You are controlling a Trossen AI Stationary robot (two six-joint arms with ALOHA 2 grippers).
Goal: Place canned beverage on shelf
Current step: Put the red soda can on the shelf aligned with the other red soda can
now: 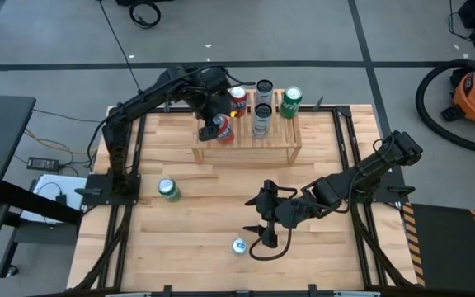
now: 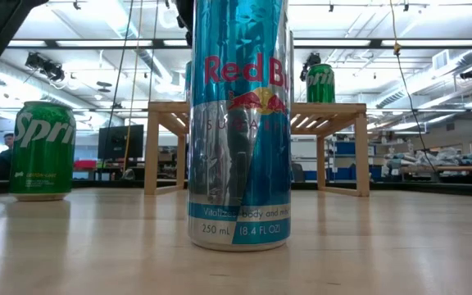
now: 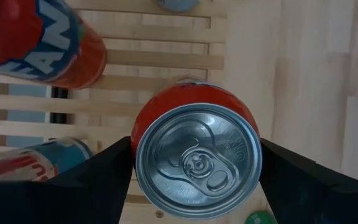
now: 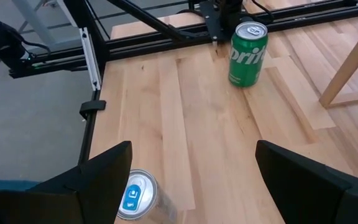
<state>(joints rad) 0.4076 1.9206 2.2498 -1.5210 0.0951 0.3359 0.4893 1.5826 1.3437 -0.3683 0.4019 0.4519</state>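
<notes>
A light wooden slatted shelf [image 1: 246,139] stands at the table's far middle. On it stand a red can [image 1: 237,99], two silver cans [image 1: 262,120] and a green can [image 1: 291,101]. My left gripper [image 1: 218,129] is over the shelf's left part, shut on a red-orange can [image 3: 196,158] with a silver top. My right gripper [image 1: 264,224] hangs open over the table's near middle. Just nearer than it a blue Red Bull can [image 1: 238,245] stands upright on the table. A green Sprite can [image 1: 168,190] stands at the left. My left gripper pinches the red-orange can between its two fingers [image 3: 104,177], on opposite sides of its upper wall [image 3: 143,121] just under the rim. The fingers come steeply from above. The can stays upright over the shelf slats; whether its base touches them I cannot tell.
In the left wrist view a Fanta can [image 3: 42,43] and a red-and-blue can [image 3: 36,160] stand close beside the held one. The low view has the Red Bull can [image 2: 238,123] right in front, the shelf [image 2: 256,143] behind. Black frame rails [image 1: 122,190] border the table.
</notes>
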